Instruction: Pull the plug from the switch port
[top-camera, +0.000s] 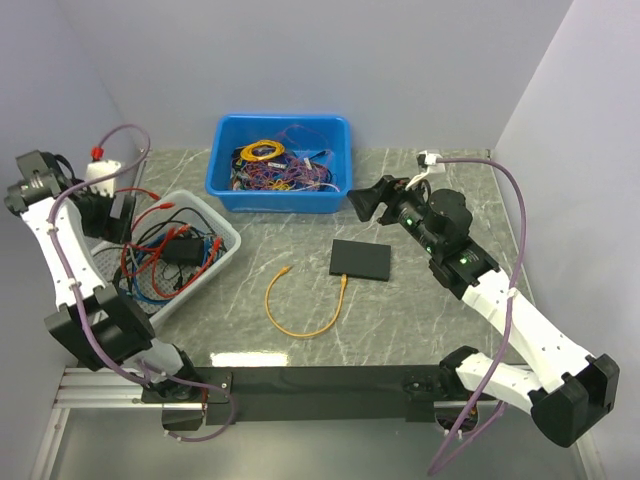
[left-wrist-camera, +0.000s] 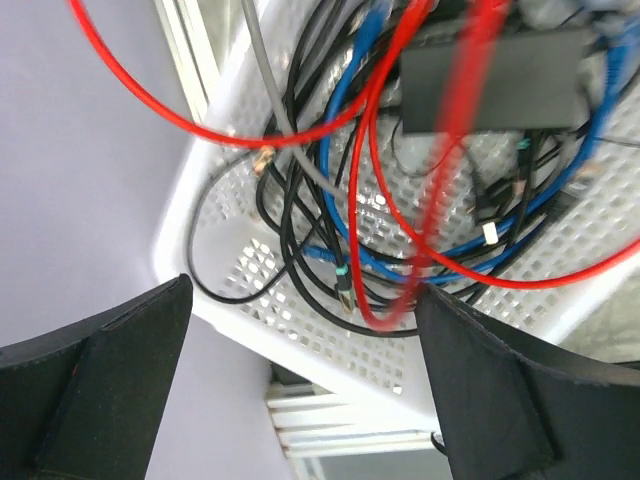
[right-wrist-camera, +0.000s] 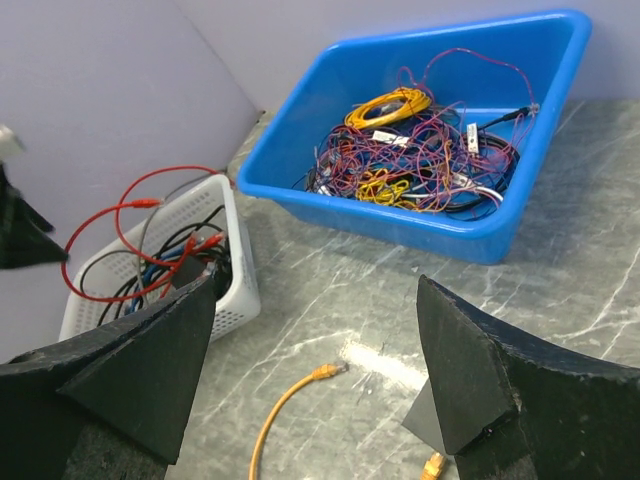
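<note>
The switch (top-camera: 361, 260), a flat black box, lies on the table's middle; only a grey corner of the switch (right-wrist-camera: 424, 422) shows in the right wrist view. A yellow cable (top-camera: 300, 328) curves across the table. One plug (top-camera: 343, 282) lies right at the switch's near edge; whether it sits in a port I cannot tell. The cable's other plug (right-wrist-camera: 328, 372) lies loose on the table. My right gripper (top-camera: 365, 198) hovers open behind the switch, nothing between its fingers (right-wrist-camera: 160, 350). My left gripper (left-wrist-camera: 300, 300) hangs open over the white basket (left-wrist-camera: 250, 330). A blurred red cable (left-wrist-camera: 450, 150) hangs free in front of it.
The white basket (top-camera: 222, 268) at the left holds tangled red, blue and black cables and a black box (left-wrist-camera: 490, 80). A blue bin (top-camera: 280, 195) of coloured wires stands at the back. Walls close in on the left, back and right.
</note>
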